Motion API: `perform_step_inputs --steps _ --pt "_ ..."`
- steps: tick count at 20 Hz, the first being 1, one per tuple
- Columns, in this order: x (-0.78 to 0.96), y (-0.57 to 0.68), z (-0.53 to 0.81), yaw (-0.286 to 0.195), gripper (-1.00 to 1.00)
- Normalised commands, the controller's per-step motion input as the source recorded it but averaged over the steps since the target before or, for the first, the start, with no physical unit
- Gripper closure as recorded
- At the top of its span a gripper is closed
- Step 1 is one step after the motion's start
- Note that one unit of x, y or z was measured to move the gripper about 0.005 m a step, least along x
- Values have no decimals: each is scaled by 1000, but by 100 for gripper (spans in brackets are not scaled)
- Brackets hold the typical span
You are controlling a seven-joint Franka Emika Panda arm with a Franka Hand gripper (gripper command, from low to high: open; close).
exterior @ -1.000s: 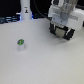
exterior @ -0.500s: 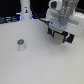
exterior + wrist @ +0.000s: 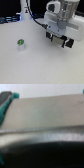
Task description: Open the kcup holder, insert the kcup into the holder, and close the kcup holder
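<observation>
The kcup (image 3: 20,43), a small pale pod with a green top, is standing upright on the white worktop (image 3: 35,62) toward the exterior view's left, with nothing touching it. Well apart from it, toward the exterior view's right, the fingers (image 3: 59,39) are hanging below the white wrist body of the arm (image 3: 62,20); whether they are spread or closed cannot be told. The wrist view is showing a blurred pale surface above a dark curved edge, with teal finger pads at the left edge and the top right.
</observation>
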Motion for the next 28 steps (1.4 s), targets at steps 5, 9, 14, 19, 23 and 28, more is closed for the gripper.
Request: perform_step_inputs --steps 5,9,14,19,23,28 --pt "383 -50 246 -71 -100" --pt "144 -228 340 -123 -100" --pt "29 -443 366 -167 -100" --pt "-31 -538 328 -203 -100" --pt "-163 -490 265 -233 -100" --pt "-252 -402 248 -245 -100"
